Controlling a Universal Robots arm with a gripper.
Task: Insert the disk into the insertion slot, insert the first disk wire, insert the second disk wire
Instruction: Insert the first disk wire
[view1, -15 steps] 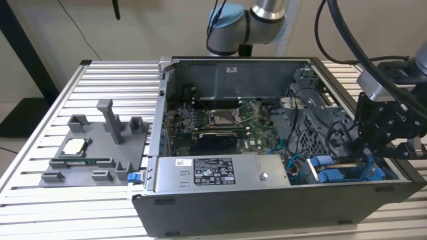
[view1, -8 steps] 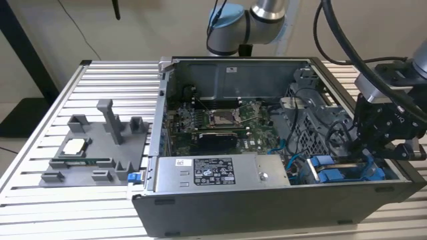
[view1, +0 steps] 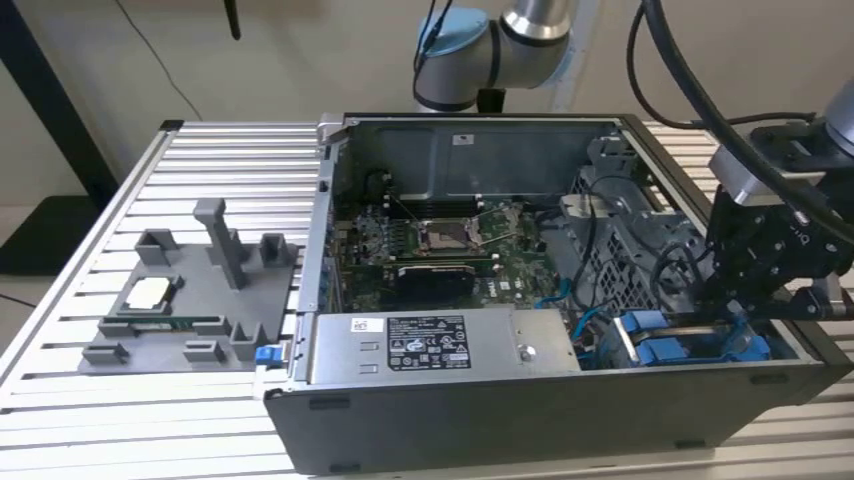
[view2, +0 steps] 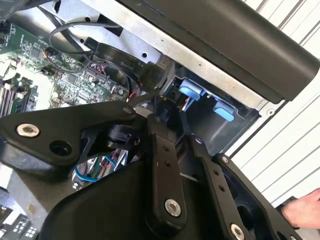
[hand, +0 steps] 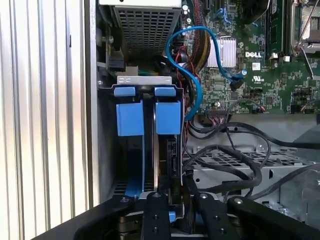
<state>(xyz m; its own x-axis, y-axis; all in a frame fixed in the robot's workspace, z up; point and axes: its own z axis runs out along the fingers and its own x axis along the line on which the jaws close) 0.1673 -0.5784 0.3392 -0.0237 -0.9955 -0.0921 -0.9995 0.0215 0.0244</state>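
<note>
Where the near wall of the open computer case (view1: 534, 420) faces the room, the single gripper (view1: 731, 318) hangs low in the corner at the exterior view's right, directly over the insertion slot (hand: 144, 80). Its jaws are partly open, but whether it is clamped on anything cannot be told. One disk (hand: 169, 150) appears to sit on edge in that slot, with two blue carrier tabs (hand: 130, 119) side by side at its top in the first wrist view, so the first step looks done. The pictures settle nothing about the two wire steps. One blue cable (hand: 192, 70) loops from the motherboard (hand: 280, 75) toward the bay, and a bundle of black cables (hand: 235, 150) lies just beside it. Their ends are hidden, so both insertions may well be left. Along the near wall beside the bay lies one grey power-supply box (view1: 441, 345), with the one motherboard beyond it. On the ribbed table (view1: 200, 170), at the exterior view's left, stands one grey fixture tray (view1: 187, 290). One person's hand (view2: 300, 212) shows at the edge of the second wrist view. Farthest back rises one of the two robot arms (view1: 521, 40).
</note>
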